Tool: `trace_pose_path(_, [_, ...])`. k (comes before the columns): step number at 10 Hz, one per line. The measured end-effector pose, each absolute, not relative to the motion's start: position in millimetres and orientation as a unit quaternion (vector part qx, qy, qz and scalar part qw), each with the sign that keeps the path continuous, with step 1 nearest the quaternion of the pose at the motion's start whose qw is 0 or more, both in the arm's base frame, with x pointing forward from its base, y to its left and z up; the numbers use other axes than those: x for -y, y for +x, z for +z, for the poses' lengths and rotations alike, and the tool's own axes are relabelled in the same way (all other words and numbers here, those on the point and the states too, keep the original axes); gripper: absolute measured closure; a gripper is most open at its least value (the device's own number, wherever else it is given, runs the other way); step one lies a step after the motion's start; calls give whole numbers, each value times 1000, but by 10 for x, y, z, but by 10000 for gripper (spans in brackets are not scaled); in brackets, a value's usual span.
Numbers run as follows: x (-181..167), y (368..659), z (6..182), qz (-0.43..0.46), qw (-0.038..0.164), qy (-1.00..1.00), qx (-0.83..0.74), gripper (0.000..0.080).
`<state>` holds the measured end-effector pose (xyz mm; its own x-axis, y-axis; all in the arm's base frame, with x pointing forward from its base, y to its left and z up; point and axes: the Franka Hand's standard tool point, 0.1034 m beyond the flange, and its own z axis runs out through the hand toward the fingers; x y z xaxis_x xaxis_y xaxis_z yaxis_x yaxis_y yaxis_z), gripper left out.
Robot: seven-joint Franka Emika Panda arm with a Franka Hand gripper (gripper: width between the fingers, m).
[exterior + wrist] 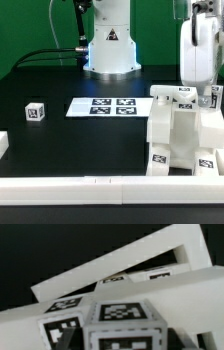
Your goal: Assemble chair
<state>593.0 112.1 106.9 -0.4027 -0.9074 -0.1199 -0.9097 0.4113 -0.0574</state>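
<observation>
Where the table meets the white border rail [110,185]:
Chair [180,135]: partly joined white tagged parts, standing at the exterior view's right; wrist view filled by its tagged blocks and a slanted frame piece
Loose part [36,112]: small tagged cube, well apart toward the exterior view's left
Gripper [205,97]: low over the chair's top; fingers partly open
Marker board [105,105]: flat on the table, between cube and chair

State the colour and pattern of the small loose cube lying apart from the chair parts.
The small cube is white with a black-and-white square tag on its face, best seen in the exterior view.
</observation>
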Motion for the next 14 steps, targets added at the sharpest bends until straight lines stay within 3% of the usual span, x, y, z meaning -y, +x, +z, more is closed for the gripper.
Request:
trace_pose_path(2, [-1120,5927,1061,8,65,-543,-837,520])
trace_pose_path(3, [-1120,5926,1058,8,65,-544,-837,340])
trace_pose_path(4, [-1120,5925,1056,8,65,-545,-836,219])
trace_pose_path(5, [-1119,5924,1055,8,65,-547,-835,219])
trace_pose_path(6, [-1119,5924,1055,8,65,-547,-834,164])
trace_pose_path(8, [-1127,5928,1071,8,67,-551,-832,154])
trace_pose_path(11, [-1020,5901,1271,4,81,-580,-811,150])
trace_pose_path(14, [-1050,5893,1206,4,76,-583,-809,150])
